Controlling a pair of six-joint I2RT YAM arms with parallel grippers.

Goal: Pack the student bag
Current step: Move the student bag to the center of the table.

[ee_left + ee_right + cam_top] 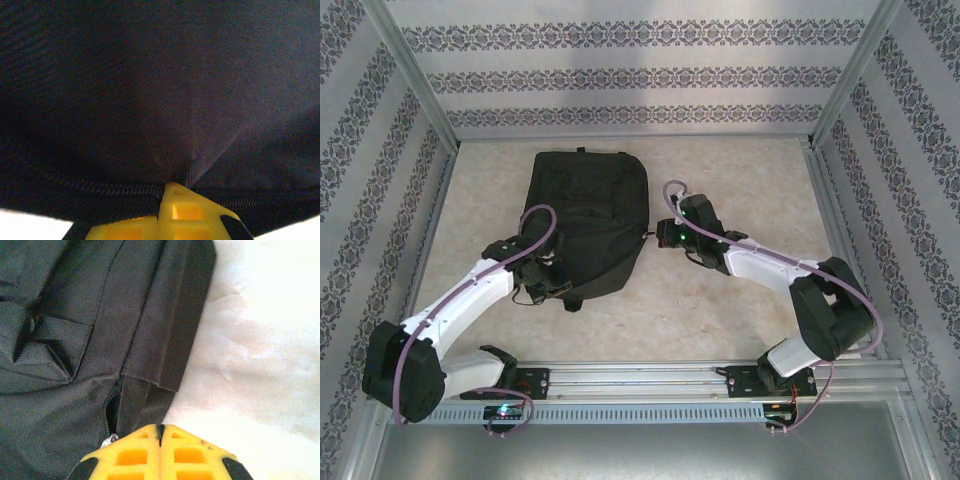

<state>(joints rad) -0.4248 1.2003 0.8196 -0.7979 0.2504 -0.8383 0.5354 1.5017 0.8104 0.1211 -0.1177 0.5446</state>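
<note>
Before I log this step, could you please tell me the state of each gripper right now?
Left gripper: closed, pinching the bag fabric.
Right gripper: closed at the bag's edge; any grip cannot be told.

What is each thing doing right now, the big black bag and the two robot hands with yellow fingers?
Big black soft fabric backpack: lying flat on the pale table.
Left gripper, yellow fingers: shut, pinching a pucker of the backpack's fabric.
Right gripper, yellow fingers: shut, at the backpack's side edge, beside the small silver zipper pull; not clearly holding anything.
</note>
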